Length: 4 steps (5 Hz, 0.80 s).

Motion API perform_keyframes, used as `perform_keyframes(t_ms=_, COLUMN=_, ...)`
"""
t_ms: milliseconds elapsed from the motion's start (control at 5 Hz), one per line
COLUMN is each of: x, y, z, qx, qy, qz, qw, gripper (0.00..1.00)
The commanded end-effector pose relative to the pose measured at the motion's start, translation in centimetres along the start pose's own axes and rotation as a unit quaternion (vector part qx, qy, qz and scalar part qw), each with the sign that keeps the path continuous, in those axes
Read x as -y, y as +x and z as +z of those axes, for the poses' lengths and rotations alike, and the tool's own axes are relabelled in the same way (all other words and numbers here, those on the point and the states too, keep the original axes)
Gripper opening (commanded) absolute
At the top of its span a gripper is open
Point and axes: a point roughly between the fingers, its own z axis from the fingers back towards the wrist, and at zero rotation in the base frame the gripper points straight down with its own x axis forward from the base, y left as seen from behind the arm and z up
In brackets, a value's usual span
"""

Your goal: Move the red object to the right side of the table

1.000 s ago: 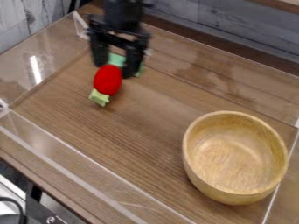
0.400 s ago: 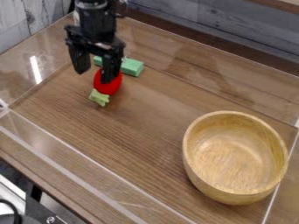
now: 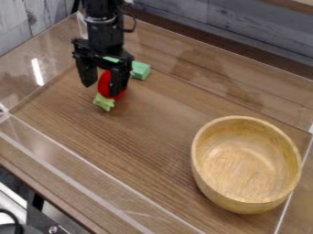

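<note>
On the brown bench, the gripper is spread open at the red toy, which lies toward the far left with its pale green stub pointing nearer the camera, just beside a green block and well apart from the yellow bowl at the near right.

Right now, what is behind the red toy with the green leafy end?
Behind the red toy, part of a green block shows. The gripper covers the rest.
</note>
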Motion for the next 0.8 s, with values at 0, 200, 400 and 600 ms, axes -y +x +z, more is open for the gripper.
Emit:
perform_keyframes(t_ms=0, x=-0.57, y=1.24, z=1.77, qx=0.031, qy=0.007, qz=0.007, qw=0.9995, gripper=1.00)
perform_keyframes(t_ms=200, x=-0.72, y=1.49, z=1.58, qx=0.031, qy=0.006, qz=0.012, qw=0.9994, gripper=1.00)
perform_keyframes(t_ms=400, x=-0.90, y=1.63, z=1.60, qx=0.030, qy=0.006, qz=0.014, qw=0.9994, gripper=1.00)
perform_keyframes(t_ms=600, x=-1.13, y=1.74, z=1.43, qx=0.029, qy=0.006, qz=0.018, qw=0.9994, gripper=1.00)
